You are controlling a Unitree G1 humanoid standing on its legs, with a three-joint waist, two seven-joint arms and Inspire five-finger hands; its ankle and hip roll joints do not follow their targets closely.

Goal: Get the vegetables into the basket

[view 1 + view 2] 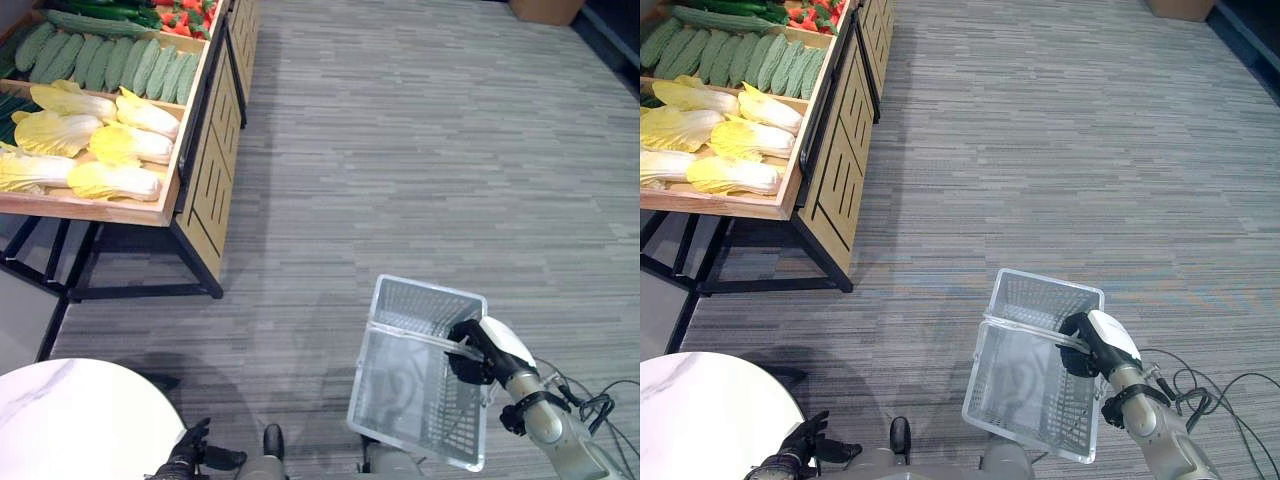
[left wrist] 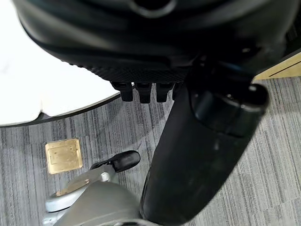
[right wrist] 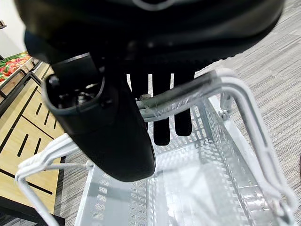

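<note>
While clenched round the handle [image 3: 188,96] of the plastic basket [image 1: 425,375] — right hand [image 1: 478,352]; basket empty. Napa cabbages [image 1: 95,145] and bitter gourds [image 1: 110,62] lying in the wooden display crate [image 1: 190,125], side by side, ahead-left. Left hand [image 1: 190,455] nearer — fingers relaxed, grasping nothing, beside white round table [image 1: 70,420].

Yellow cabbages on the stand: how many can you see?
6 at least: cabbages in the front wooden tray; more may lie past the view's edge.

White basket [image 1: 420,375]; yellow cabbages [image 1: 115,145], seemingly.
</note>
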